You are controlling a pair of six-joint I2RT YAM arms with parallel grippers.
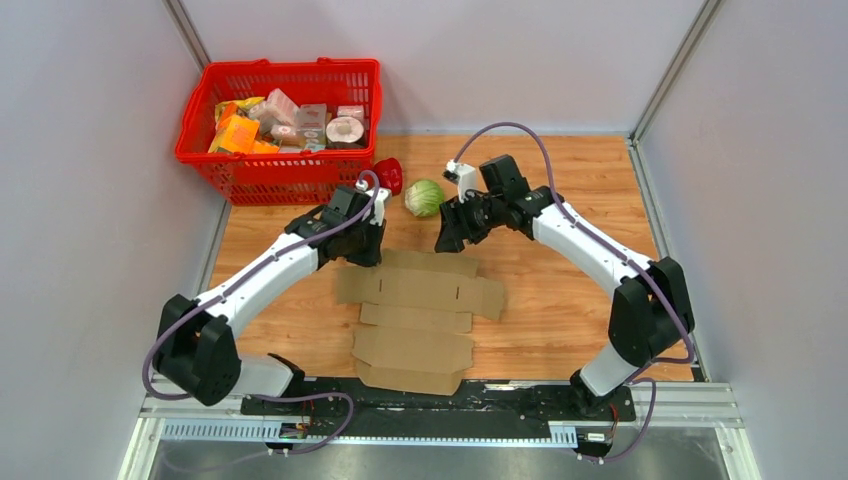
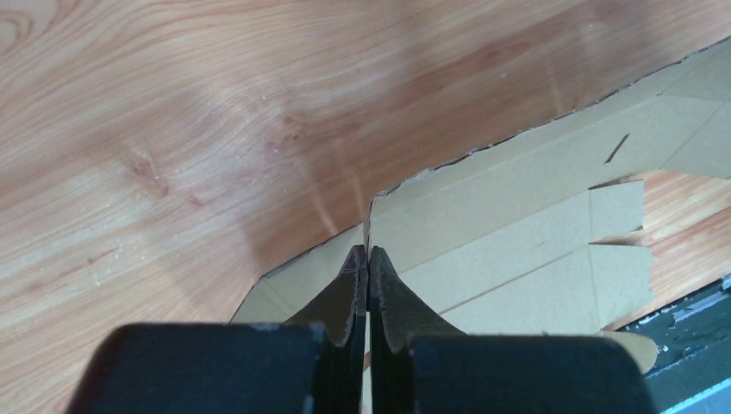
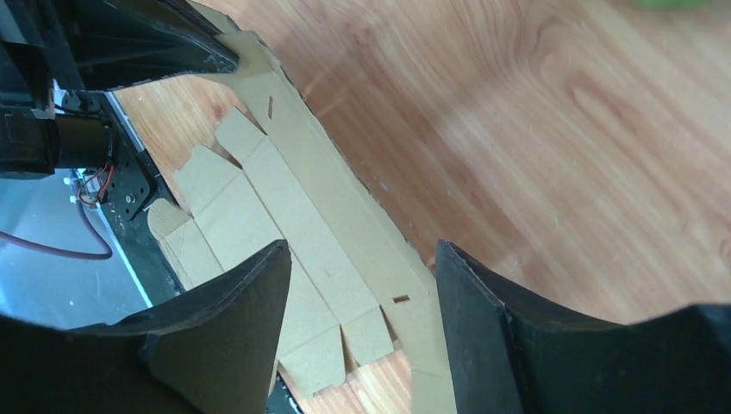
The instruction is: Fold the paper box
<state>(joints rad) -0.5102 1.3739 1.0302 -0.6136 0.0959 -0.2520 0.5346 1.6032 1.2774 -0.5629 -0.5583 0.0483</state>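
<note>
paper box (image 1: 415, 315): noted unfolded and lying with its far edge raised off the wooden table (image 1: 570, 300) at the centre of the top view. its flaps are spread out, and its near end is seen reaching the black base rail (image 1: 440, 397) at 6 o'clock.

left gripper (image 1: 365, 250): located at the 11 o'clock corner of the box. its fingers are clenched tight together, and the far edge of the cardboard is pinched between them, as recorded in the left wrist view. in the right wrist view the same corner is seen meeting those fingertips.

right gripper (image 1: 447, 238): located at 1 o'clock of the box, over its far right corner. its fingers are held well apart, released, and nothing is gripped. the cardboard is seen below through the gap.

other items: a red mesh basket (image 1: 280, 66) is noted at 11 o'clock of the table, loaded with small printed packages (image 1: 285, 125). a green cabbage (image 1: 424, 197) is placed at 12 o'clock of the box, between the two grippers. a small red object (image 1: 389, 175) is noted just beside the cabbage at its 10 o'clock, next to the basket; its kind cannot be told.
</note>
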